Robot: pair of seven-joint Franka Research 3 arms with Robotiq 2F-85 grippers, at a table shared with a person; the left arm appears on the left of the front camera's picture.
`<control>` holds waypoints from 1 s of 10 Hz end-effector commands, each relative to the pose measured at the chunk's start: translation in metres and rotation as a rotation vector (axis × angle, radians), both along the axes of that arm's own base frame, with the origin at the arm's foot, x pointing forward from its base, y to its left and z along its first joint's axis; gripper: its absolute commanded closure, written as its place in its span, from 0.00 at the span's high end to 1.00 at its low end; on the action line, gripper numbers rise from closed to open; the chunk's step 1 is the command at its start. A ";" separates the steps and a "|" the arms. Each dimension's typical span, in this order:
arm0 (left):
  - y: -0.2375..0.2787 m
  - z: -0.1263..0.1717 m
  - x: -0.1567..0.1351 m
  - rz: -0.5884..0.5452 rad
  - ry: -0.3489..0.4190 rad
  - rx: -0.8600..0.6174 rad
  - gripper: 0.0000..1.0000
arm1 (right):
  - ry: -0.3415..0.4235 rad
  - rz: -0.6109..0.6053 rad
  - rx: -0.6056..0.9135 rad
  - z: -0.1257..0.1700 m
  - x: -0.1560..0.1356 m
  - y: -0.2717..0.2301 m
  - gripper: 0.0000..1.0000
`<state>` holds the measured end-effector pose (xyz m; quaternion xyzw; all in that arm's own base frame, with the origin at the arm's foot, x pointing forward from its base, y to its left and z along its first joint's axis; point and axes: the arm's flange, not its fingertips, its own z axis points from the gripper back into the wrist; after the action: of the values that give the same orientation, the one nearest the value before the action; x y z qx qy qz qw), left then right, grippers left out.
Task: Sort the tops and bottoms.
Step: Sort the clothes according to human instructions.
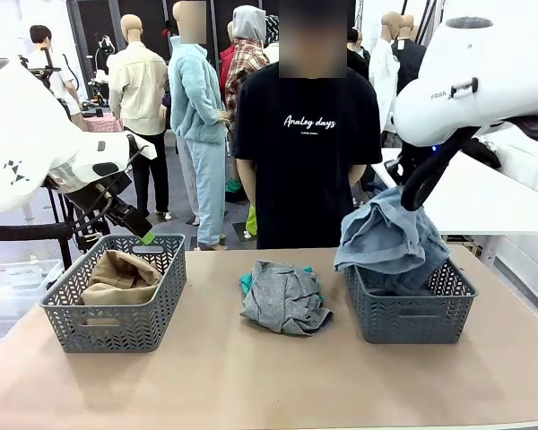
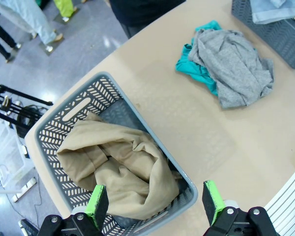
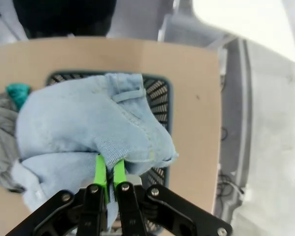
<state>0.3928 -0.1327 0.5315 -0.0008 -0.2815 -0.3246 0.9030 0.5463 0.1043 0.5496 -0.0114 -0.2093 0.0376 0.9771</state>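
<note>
The tan khaki top [image 1: 118,276] [image 2: 122,169] lies in the left grey basket [image 1: 117,330] [image 2: 54,129]. My left gripper [image 1: 143,231] [image 2: 156,199] hangs open above that basket's near right part. The heather-grey tee [image 1: 285,297] [image 2: 235,65] lies crumpled at the table's middle, over the teal-green tee [image 1: 247,283] [image 2: 197,69]. The light blue denim bottoms [image 1: 390,237] [image 3: 88,128] hang over the right grey basket [image 1: 411,313] [image 3: 160,93], partly lifted. My right gripper [image 3: 109,172] is shut on a fold of the denim.
A person in a black tee [image 1: 307,143] stands at the table's far side, behind the middle. The tan table [image 1: 278,385] has bare room in front of the baskets. A white table [image 1: 484,193] stands to the right.
</note>
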 end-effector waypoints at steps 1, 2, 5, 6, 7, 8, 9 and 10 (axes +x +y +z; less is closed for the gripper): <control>0.002 -0.002 -0.001 -0.015 -0.001 0.010 1.00 | 0.101 -0.012 0.038 -0.015 0.019 -0.019 0.00; 0.002 -0.002 -0.001 -0.015 -0.001 0.010 1.00 | 0.151 -0.027 0.033 -0.032 0.024 -0.025 0.00; 0.002 -0.002 -0.001 -0.015 -0.001 0.010 1.00 | 0.290 -0.079 -0.016 -0.079 0.033 -0.029 0.00; 0.002 -0.002 -0.001 -0.015 -0.001 0.010 1.00 | 0.336 -0.066 -0.045 -0.090 0.035 -0.024 0.00; 0.002 -0.002 -0.001 -0.015 -0.001 0.010 1.00 | 0.372 -0.058 -0.084 -0.101 0.037 -0.019 0.00; 0.002 -0.002 -0.001 -0.015 -0.001 0.010 1.00 | 0.390 -0.062 -0.109 -0.109 0.040 -0.018 0.00; 0.002 -0.002 -0.001 -0.015 -0.001 0.010 1.00 | 0.408 -0.090 -0.155 -0.115 0.040 -0.015 0.00; 0.002 -0.002 -0.001 -0.015 -0.001 0.010 1.00 | 0.423 -0.107 -0.194 -0.122 0.042 -0.015 0.00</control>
<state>0.3928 -0.1327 0.5315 -0.0007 -0.2815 -0.3246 0.9030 0.5790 0.0847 0.4281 -0.0765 -0.0062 0.0208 0.9968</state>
